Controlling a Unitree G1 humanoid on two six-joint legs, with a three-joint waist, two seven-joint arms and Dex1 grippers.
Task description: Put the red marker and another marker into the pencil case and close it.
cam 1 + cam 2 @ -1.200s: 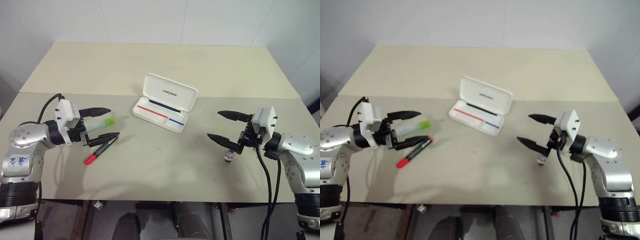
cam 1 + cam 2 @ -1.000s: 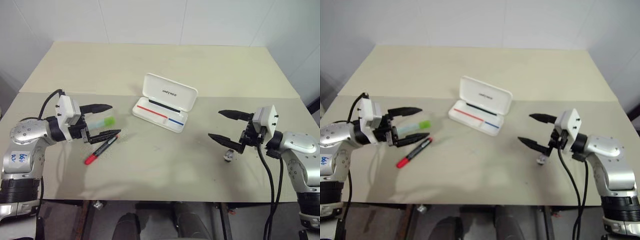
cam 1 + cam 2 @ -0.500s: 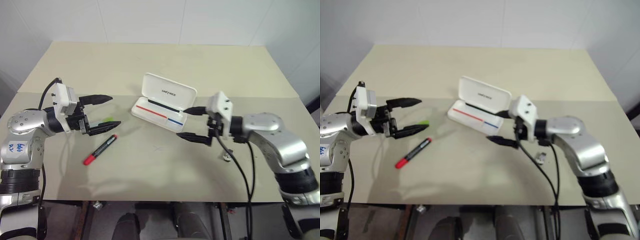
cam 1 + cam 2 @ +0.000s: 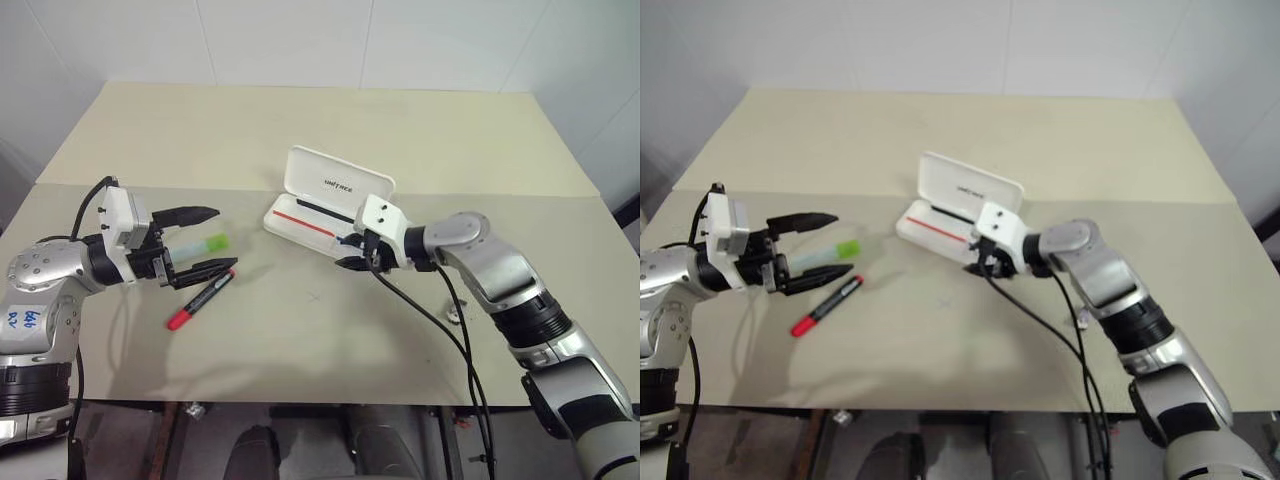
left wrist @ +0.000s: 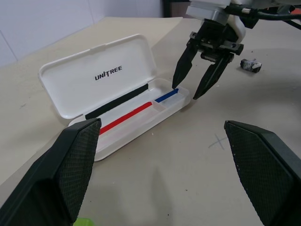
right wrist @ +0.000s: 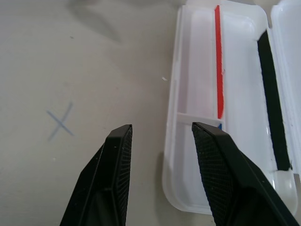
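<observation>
The pencil case (image 4: pixel 328 205), judged light, rigid and slippery, is straddled at its front wall by the right gripper (image 5: pixel 196 88), fingers parted, nothing clamped.

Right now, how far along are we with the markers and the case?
Done: only that the pencil case lies open. In hand: the right gripper straddles the case's front wall, holding nothing; the left gripper is open. Left: the red marker and green marker lie on the table; load them, then close.

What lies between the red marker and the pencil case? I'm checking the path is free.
Bare table, apart from a small pencilled cross, in the left eye view between red marker and pencil case.
</observation>
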